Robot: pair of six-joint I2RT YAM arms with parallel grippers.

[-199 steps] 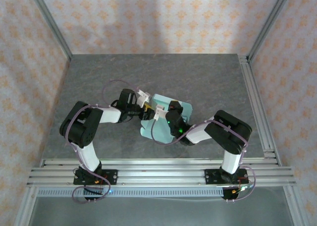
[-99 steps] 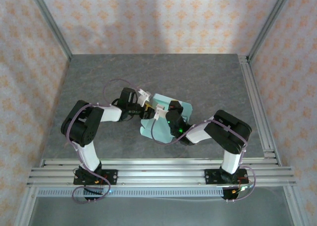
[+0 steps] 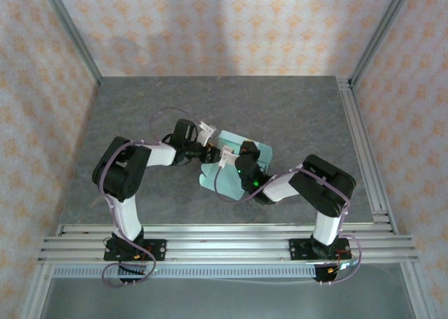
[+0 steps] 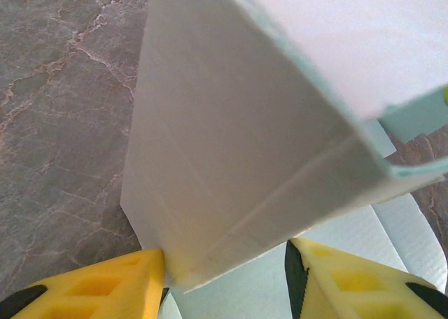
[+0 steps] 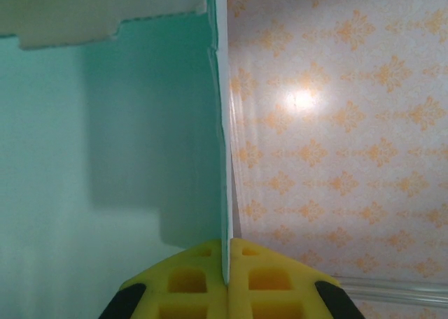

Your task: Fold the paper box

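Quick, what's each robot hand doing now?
Left gripper: open, straddling a fold of the paper box.
Right gripper: closed, pinching the paper box's edge.

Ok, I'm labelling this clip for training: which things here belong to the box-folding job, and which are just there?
Part of the job:
pale mint-green die-cut card paper box
right gripper, pinching its edge
left gripper, jaws astride a raised flap

Just there:
grey marbled table top
orange-patterned wall panels
aluminium frame rails

L tool (image 4: 224, 256) ajar, R tool (image 5: 226, 254) tight
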